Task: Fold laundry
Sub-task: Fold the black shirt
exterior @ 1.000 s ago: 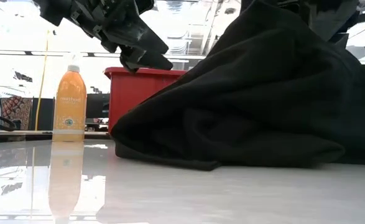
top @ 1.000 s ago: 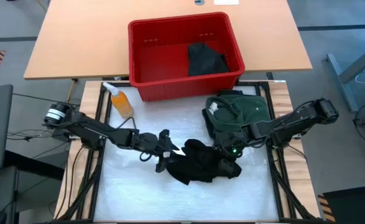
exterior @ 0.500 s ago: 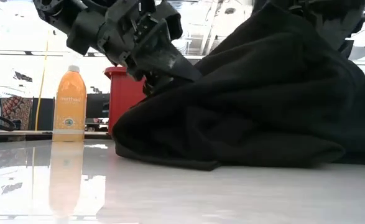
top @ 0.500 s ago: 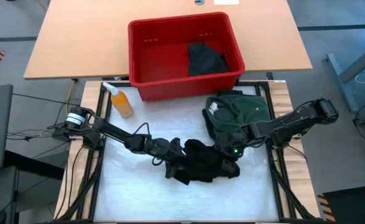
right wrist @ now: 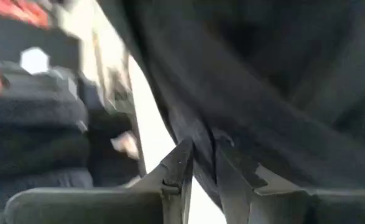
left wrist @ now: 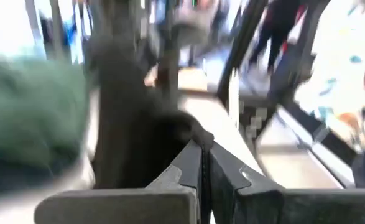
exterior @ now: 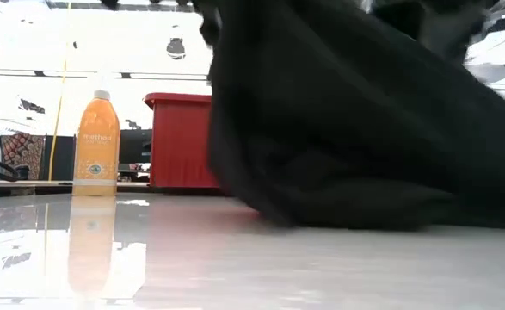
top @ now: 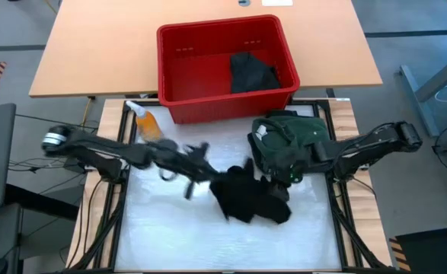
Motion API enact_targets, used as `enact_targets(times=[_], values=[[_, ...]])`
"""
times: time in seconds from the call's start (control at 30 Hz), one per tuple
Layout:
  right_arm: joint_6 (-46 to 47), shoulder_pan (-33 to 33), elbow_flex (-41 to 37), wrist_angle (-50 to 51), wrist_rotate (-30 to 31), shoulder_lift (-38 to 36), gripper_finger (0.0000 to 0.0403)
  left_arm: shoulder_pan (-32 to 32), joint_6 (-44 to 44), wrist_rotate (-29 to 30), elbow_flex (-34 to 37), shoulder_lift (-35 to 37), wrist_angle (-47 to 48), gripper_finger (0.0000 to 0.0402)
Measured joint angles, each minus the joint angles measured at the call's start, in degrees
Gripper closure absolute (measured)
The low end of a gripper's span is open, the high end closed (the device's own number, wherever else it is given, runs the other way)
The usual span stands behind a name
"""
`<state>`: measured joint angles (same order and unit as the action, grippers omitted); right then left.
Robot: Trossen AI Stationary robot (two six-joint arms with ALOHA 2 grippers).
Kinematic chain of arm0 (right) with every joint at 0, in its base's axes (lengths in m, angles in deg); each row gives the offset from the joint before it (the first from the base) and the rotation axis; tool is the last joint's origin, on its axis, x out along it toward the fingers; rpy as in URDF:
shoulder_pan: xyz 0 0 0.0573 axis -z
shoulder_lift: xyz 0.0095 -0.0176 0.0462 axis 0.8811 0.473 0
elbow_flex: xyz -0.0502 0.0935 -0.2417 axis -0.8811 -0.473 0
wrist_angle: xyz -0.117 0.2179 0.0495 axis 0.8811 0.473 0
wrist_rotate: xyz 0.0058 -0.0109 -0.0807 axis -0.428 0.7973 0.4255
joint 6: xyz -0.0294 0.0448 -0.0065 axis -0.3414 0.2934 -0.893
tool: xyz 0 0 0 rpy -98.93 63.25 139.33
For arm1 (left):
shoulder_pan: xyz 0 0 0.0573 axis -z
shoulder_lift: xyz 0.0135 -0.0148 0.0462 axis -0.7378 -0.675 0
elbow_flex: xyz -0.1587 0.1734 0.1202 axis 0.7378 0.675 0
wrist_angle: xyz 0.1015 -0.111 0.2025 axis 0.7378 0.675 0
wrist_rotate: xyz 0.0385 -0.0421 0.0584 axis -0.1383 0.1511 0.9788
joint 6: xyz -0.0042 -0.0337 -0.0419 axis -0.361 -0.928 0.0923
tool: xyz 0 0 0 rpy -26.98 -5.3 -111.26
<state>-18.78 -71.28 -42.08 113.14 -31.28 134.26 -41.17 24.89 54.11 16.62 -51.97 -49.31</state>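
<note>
A black garment (top: 247, 196) lies bunched in the middle of the white table top (top: 162, 228); in the low view it (exterior: 364, 129) rises out of the picture's top. My left gripper (top: 212, 180) is shut on its left part, and my right gripper (top: 284, 180) is shut on its right part. A dark green shirt (top: 293, 137) lies folded behind the right gripper. Another dark garment (top: 252, 72) lies inside the red bin (top: 200, 106). My left gripper pinches a fold of the black garment (left wrist: 185, 134) between its two shut fingers, coming from the table's left. The cloth rises to the fingers while the garment's lower part (exterior: 347, 207) stays on the table. My right gripper pinches black cloth (right wrist: 204, 134) between its two fingers, coming from the table's right. That side is raised too, and the cloth hangs from the fingers.
An orange bottle (top: 148, 123) stands at the table's far left, behind the left arm. The red bin stands on the far edge. Bare white table top lies in front of the garment and to its left.
My left gripper has gone right into the black garment, shut on it, then drawn back toward the far left and up. The garment's left part has lifted with it; the lower part stays on the table. The right gripper has kept its hold.
</note>
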Motion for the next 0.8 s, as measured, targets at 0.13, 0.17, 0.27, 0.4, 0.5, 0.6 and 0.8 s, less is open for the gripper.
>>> enact_targets(times=[0.13, 0.17, 0.27, 0.4, 0.5, 0.6, 0.8], values=[[-2.32, 4.15, 0.01, -13.88, 1.13, -4.38, 0.031, -2.47, 2.57, 1.47, 0.0, 12.07, -0.09, 0.0401], [-3.53, 5.24, 0.02, -17.82, 1.13, -5.34, 0.031, -3.05, 2.59, 1.6, 0.0, 14.65, -0.42, 0.0401], [-8.69, 8.01, 0.02, -27.63, 1.16, -7.88, 0.031, -4.16, 2.39, 1.14, 0.0, 21.75, -1.27, 0.0401], [-17.24, 10.63, 0.07, -33.13, 1.22, -9.38, 0.031, -4.73, -0.44, -0.18, -0.02, 28.04, -0.24, 0.0401], [-23.49, 10.66, 0.07, -32.66, 1.35, -8.21, 0.0303, -4.73, -5.04, -2.9, -0.02, 30.67, 5.24, 0.0401], [-26.27, 9.82, 0.07, -30.36, 1.29, -4.88, 0.0284, -4.28, -10.92, -7.47, -0.02, 32.07, 13.31, 0.0401], [-31.18, 9.28, 0.02, -27.39, 4.29, 5.9, 0.0208, -1.74, -15.7, -6.38, -0.02, 33.33, 27.95, 0.0401]])
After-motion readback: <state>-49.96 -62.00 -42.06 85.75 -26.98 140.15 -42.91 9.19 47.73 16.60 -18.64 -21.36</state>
